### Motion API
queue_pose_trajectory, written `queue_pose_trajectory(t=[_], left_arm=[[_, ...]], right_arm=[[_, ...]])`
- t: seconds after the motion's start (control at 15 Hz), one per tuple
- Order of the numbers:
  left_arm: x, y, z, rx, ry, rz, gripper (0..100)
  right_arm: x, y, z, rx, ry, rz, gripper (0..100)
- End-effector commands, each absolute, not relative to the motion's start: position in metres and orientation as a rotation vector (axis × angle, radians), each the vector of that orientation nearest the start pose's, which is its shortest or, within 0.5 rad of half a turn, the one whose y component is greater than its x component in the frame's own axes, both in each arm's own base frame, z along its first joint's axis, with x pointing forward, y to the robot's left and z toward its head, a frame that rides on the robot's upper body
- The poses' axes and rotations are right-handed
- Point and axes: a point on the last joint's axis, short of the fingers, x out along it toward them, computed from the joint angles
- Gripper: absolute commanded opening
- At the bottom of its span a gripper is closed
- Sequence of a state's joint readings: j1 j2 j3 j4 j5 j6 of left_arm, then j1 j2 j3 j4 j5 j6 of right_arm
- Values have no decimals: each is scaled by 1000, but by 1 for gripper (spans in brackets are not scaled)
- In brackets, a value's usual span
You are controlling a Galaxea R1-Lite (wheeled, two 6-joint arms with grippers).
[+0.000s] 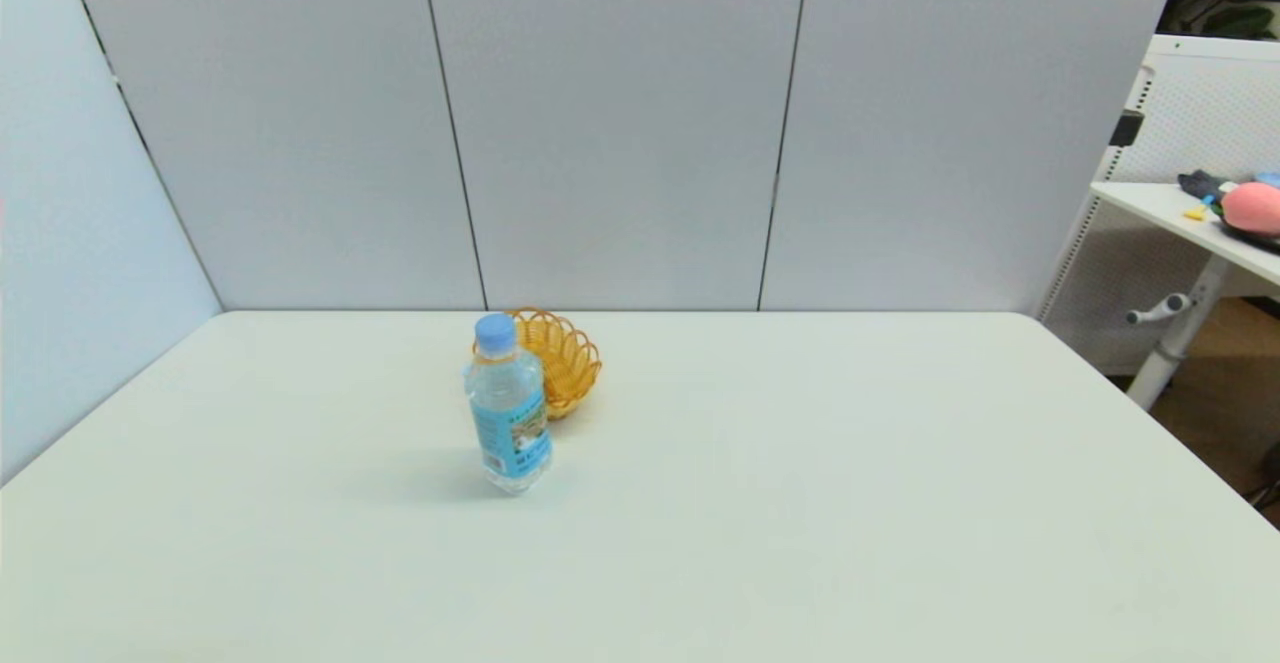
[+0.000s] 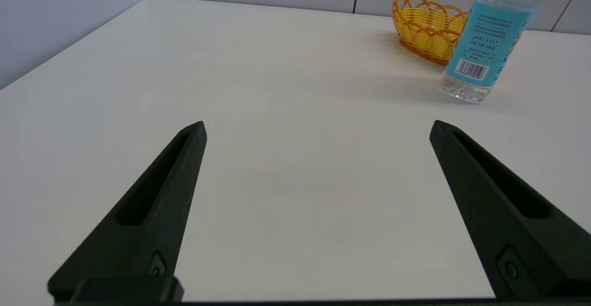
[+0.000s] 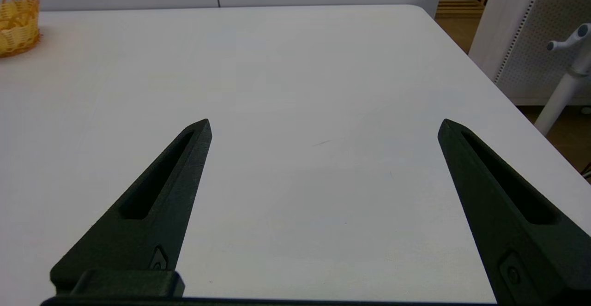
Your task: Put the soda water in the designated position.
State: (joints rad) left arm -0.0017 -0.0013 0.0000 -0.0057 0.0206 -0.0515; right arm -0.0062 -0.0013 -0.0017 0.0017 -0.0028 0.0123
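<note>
Right now the soda water [image 1: 509,411], a small clear plastic bottle with a light blue screw cap and a blue label, stands upright on the big white table [image 1: 800,503]. It sits a bit left of the middle of the table, and nothing holds it. In the left wrist view its label shows small print and a barcode [image 2: 472,69].

Just behind the bottle, toward the grey wall panels [image 1: 620,123], is a little yellow woven basket [image 1: 564,359]. The bottle hides part of the basket in the head view, so it is hard to say if the two touch.

The left gripper [image 2: 317,128] hangs low over the table on the robot's left side, well apart from the bottle. Its two long black fingers [image 2: 157,195] are spread wide with only bare table between them.

The right gripper [image 3: 324,126] hangs over the right side of the table, far from the bottle. Its black fingers [image 3: 159,195] are spread wide too and hold nothing.

Off to the right stands a white side desk [image 1: 1175,213] with a pink round thing [image 1: 1252,207] on it.
</note>
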Motion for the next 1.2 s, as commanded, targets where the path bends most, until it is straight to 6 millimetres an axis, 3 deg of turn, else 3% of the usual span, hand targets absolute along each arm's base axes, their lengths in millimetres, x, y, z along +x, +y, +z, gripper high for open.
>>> queue_pose_trajectory(t=[0.07,1.2], left_arm=[[-23,1,76,-52,-7,20,100],[-23,1,76,-52,-7,20,100]], right_arm=[[-23,0,76,12,0,-9,100],[-23,0,76,12,0,-9,100]])
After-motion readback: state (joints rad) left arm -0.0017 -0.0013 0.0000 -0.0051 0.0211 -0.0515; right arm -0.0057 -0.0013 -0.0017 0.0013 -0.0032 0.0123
